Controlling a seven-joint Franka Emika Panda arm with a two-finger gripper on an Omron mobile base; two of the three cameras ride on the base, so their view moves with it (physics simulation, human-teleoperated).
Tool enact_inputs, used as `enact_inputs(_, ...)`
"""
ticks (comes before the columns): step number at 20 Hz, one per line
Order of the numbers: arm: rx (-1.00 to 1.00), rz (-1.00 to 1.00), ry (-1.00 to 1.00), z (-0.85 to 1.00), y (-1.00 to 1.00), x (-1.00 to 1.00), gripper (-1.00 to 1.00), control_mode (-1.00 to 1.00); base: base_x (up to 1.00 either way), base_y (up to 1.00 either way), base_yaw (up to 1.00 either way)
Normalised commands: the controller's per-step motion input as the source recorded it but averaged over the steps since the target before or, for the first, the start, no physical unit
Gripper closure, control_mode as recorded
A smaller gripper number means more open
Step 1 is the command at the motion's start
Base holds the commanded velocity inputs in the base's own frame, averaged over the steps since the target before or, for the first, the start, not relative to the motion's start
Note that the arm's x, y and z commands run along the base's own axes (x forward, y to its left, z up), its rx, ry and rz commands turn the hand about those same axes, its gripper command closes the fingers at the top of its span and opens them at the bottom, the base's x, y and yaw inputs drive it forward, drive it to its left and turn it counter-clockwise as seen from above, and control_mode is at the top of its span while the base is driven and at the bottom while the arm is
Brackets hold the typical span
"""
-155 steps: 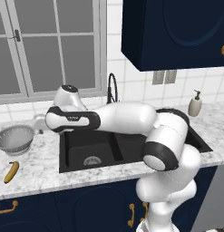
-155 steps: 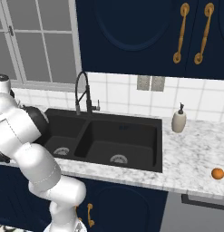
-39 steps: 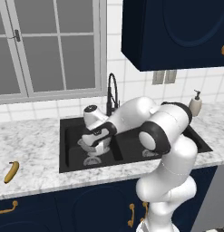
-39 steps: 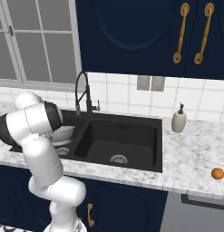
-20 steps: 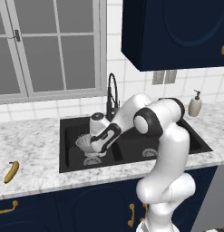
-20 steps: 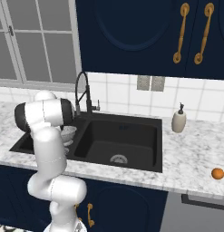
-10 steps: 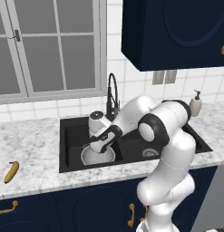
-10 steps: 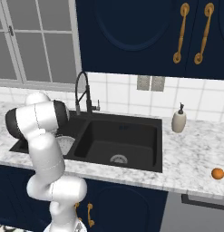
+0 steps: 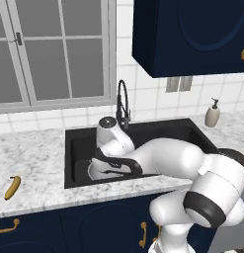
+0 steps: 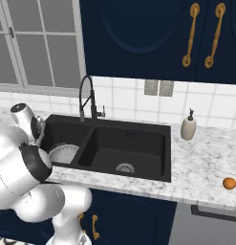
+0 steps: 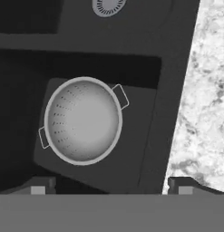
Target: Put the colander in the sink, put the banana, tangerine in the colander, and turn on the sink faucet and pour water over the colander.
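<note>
The silver perforated colander (image 11: 82,120) sits upright and empty on the floor of the black sink's (image 11: 173,86) left basin, also seen as colander (image 10: 63,154) and colander (image 9: 98,171). My gripper (image 11: 109,186) hovers above it, open, its fingertips (image 11: 38,186) wide apart with nothing between them. The yellow banana (image 9: 13,188) lies on the counter far left of the sink (image 9: 165,132). At the counter's far right rests the orange tangerine (image 10: 229,183). The tall black faucet (image 10: 86,96) rises behind the sink (image 10: 131,143); no water stream shows.
A beige soap dispenser (image 10: 188,128) stands on the marble counter right of the sink. The right basin holds only its silver drain (image 10: 124,168). My arm reaches over the left basin and hides part of the colander in the left base view.
The gripper set the colander down in the left basin, let go of it and rose a little above it. The colander now rests on the basin floor.
</note>
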Motion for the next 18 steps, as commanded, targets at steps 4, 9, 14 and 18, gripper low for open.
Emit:
enact_inputs(4, 0.0, 0.47, 0.19, 0.76, 0.85, -0.56, -1.0, -1.0, 0.0, 0.0, 0.0)
enact_inputs(9, -0.03, 0.7, 0.2, 0.26, 0.98, -0.24, -1.0, -1.0, 0.0, 0.0, 0.0)
enact_inputs(14, -0.03, 0.75, 0.16, 0.0, 0.99, -0.24, -1.0, -1.0, 0.0, 0.0, 0.0)
enact_inputs(18, -0.13, 0.56, -0.02, -0.11, 1.0, -0.22, -1.0, -1.0, 0.0, 0.0, 0.0)
